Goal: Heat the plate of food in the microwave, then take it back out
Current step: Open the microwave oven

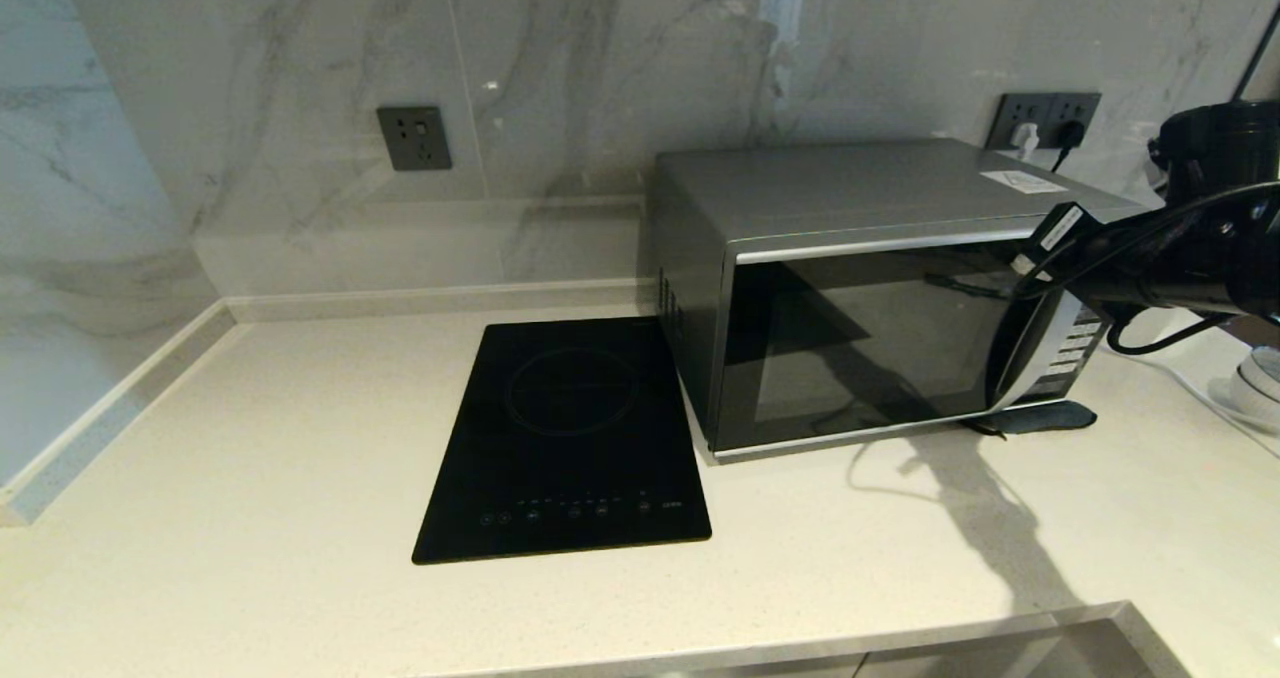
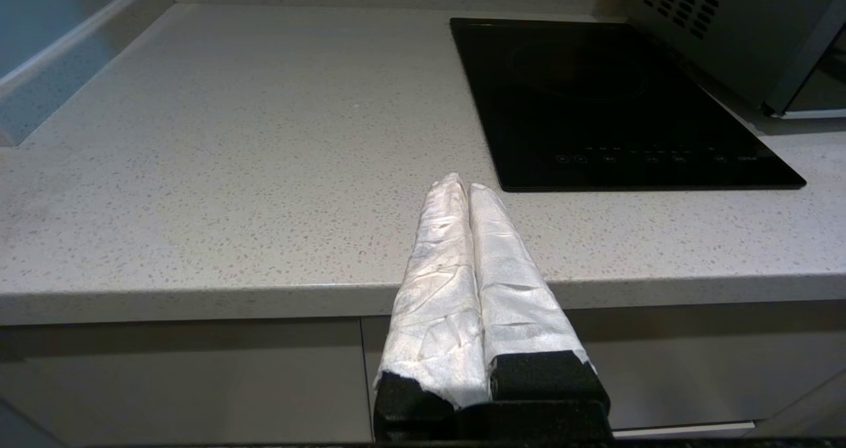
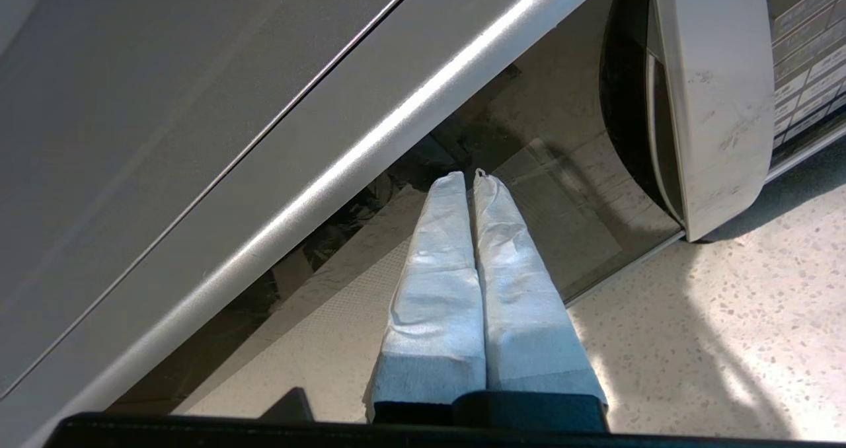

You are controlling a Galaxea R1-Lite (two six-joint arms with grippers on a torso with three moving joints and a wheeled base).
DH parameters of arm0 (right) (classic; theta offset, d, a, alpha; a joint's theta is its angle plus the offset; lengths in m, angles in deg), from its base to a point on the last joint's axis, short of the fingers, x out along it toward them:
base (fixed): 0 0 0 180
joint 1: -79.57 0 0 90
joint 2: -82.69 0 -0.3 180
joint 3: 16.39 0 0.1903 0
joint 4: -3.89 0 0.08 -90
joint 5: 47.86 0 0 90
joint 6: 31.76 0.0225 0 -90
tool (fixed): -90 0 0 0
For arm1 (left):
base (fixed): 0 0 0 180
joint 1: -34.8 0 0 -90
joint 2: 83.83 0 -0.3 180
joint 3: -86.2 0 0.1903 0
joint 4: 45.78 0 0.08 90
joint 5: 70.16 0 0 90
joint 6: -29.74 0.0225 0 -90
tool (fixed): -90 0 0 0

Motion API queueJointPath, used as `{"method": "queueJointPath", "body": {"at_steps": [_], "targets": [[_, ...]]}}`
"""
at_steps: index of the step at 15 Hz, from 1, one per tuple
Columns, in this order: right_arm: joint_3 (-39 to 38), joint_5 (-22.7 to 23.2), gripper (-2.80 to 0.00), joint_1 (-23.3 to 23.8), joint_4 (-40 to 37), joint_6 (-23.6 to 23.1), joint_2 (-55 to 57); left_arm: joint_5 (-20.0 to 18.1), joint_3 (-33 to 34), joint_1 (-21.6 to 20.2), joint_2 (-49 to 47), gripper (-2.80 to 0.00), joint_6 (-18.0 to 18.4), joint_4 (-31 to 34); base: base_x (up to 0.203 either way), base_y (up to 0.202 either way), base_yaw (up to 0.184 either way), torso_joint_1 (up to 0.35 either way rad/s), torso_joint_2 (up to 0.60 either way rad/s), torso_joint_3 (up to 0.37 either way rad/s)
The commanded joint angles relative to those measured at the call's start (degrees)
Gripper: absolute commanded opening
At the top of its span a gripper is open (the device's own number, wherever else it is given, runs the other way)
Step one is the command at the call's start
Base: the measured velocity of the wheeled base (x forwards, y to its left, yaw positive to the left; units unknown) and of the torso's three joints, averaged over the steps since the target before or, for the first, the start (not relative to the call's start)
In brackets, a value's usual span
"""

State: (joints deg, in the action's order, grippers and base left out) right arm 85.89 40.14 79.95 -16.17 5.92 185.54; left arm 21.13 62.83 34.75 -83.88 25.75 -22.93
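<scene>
The microwave (image 1: 870, 288) stands shut on the speckled pale countertop (image 1: 250, 478), its dark glass door (image 1: 860, 343) closed, and the plate of food shows in no view; whether it sits behind the glass cannot be told. The right gripper (image 3: 472, 174) hangs in front of the door, near the curved silver handle (image 3: 717, 104), its padded fingers (image 3: 436, 269) pressed together on nothing. This looks like the retreat from the door, so the next move probably calls for the arm to draw back and leave the door shut. The left gripper (image 2: 466, 185) is parked off the counter's front edge, also clenched empty. A black induction hob (image 1: 565, 438) lies just beside the microwave's left side. Behind runs a grey-veined marble wall with a wall socket (image 1: 413, 138).
</scene>
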Motion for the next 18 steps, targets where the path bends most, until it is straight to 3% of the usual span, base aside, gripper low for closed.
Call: {"method": "queueJointPath", "body": {"at_steps": [1,5,8,10,14,15,18], "targets": [[-0.81,-0.26,-2.8,0.53,-0.12,0.16,-2.02,0.03,0.0,-0.04,-0.04,-2.8,-0.06,-0.02,0.0,0.0,0.0,0.0,0.0,0.0],[-3.9,0.13,-2.8,4.82,-0.56,-1.04,-9.77,0.03,0.0,-0.04,-0.04,-2.8,-0.06,-0.02,0.0,0.0,0.0,0.0,0.0,0.0],[-4.14,2.04,-2.8,11.79,-1.97,-6.14,-13.66,0.03,0.0,-0.04,-0.04,-2.8,-0.06,-0.02,0.0,0.0,0.0,0.0,0.0,0.0],[-4.17,9.7,-2.8,18.91,-2.41,-8.3,-14.68,0.03,0.0,-0.04,-0.04,-2.8,-0.06,-0.02,0.0,0.0,0.0,0.0,0.0,0.0],[-3.62,32.3,-2.8,33.14,-2.89,-8.37,-11.85,0.03,0.0,-0.04,-0.04,-2.8,-0.06,-0.02,0.0,0.0,0.0,0.0,0.0,0.0],[-2.92,33.92,-2.8,33.93,-2.93,-5.36,-9.84,0.03,0.0,-0.04,-0.04,-2.8,-0.06,-0.02,0.0,0.0,0.0,0.0,0.0,0.0],[2.73,35.39,-2.8,34.37,-3.81,12.6,-3.01,0.03,0.0,-0.04,-0.04,-2.8,-0.06,-0.02,0.0,0.0,0.0,0.0,0.0,0.0]]}}
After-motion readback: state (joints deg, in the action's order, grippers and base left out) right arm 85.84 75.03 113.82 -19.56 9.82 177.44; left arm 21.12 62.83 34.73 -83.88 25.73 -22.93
